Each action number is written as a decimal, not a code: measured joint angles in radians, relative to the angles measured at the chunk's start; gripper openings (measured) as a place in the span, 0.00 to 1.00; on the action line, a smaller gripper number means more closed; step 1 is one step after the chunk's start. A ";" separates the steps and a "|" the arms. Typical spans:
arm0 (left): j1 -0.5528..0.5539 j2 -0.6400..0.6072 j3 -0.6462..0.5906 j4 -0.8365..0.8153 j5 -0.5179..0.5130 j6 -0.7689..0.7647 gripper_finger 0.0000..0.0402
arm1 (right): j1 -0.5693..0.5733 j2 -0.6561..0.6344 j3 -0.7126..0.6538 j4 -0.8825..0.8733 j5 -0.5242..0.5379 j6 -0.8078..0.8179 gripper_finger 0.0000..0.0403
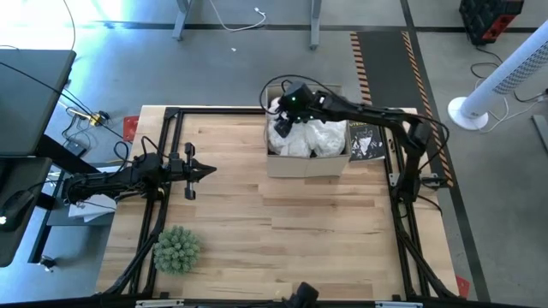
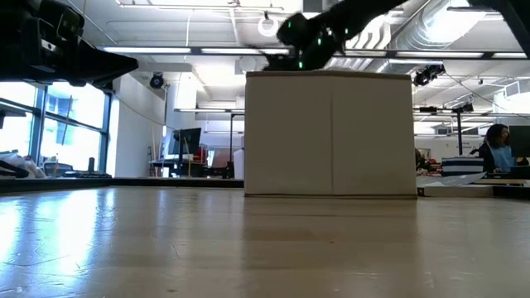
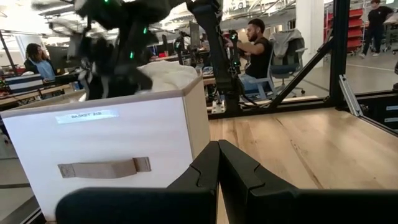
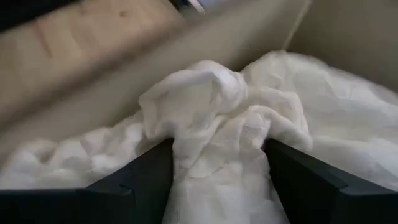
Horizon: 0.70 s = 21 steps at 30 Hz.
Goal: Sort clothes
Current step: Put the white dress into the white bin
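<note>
A cardboard box (image 1: 306,164) stands at the table's far side, its pale wall (image 2: 331,132) facing the low view. White clothes (image 1: 327,137) lie heaped in it. My right gripper (image 1: 282,115) hangs over the box's left part, slanting down, its fingers open. A bunched-up fold of a white garment (image 4: 211,93) rises between them. My left gripper (image 1: 208,170) waits shut and level over the table's left side, pointing toward the box (image 3: 124,143). My right gripper comes at the white garment from above, slanting down. A bunched fold (image 4: 217,143) fills the gap between its open fingers and lies against both inner sides (image 4: 158,168). Whether the fold is gripped I cannot tell. The garment's other parts lie in the box.
A spiky green plant ball (image 1: 177,249) sits near the table's front left. A black book (image 1: 366,141) lies right of the box. Bare wood stretches from the box to the near edge. People sit at desks in the room beyond.
</note>
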<state>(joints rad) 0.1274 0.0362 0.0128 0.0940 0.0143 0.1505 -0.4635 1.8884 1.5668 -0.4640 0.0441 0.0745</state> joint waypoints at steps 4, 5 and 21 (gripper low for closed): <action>0.000 0.000 0.000 0.000 0.000 0.000 0.00 | -0.015 0.025 -0.041 0.026 -0.016 -0.021 0.61; 0.000 0.000 0.000 0.000 0.000 0.000 0.00 | -0.015 0.026 -0.041 0.023 -0.012 -0.023 0.61; 0.000 0.000 0.000 0.000 0.000 0.000 0.00 | 0.060 -0.417 -0.181 -0.061 0.080 -0.171 0.61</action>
<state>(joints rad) 0.1272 0.0360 0.0128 0.0940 0.0147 0.1505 -0.4034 1.4711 1.3860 -0.5251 0.1238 -0.0961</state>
